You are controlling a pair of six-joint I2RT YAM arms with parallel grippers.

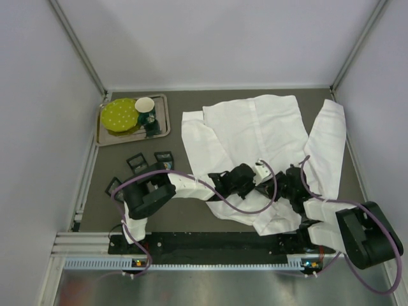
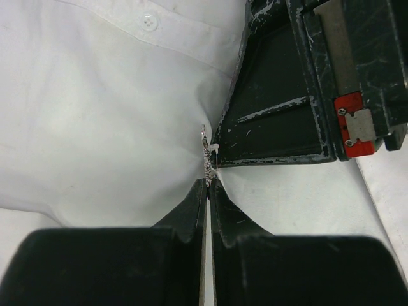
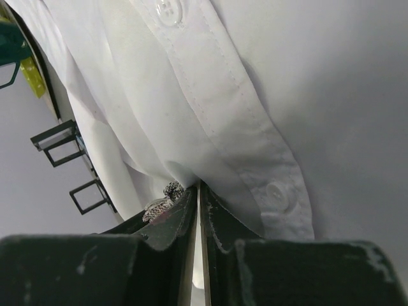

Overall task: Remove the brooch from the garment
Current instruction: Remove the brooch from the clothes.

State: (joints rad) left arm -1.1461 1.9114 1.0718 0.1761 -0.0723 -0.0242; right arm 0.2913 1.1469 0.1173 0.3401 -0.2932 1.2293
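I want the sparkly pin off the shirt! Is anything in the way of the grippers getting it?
Nothing visible. The left gripper seems shut on the brooch itself; the right gripper pinches shirt cloth right beside it.

No text, label, brand, number or sign can be read; the markings on the cup (image 1: 145,109) are shown too small to be made out

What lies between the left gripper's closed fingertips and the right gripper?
A small glittering silver brooch on the thin white shirt, between left gripper and right gripper; the left wrist view shows it.
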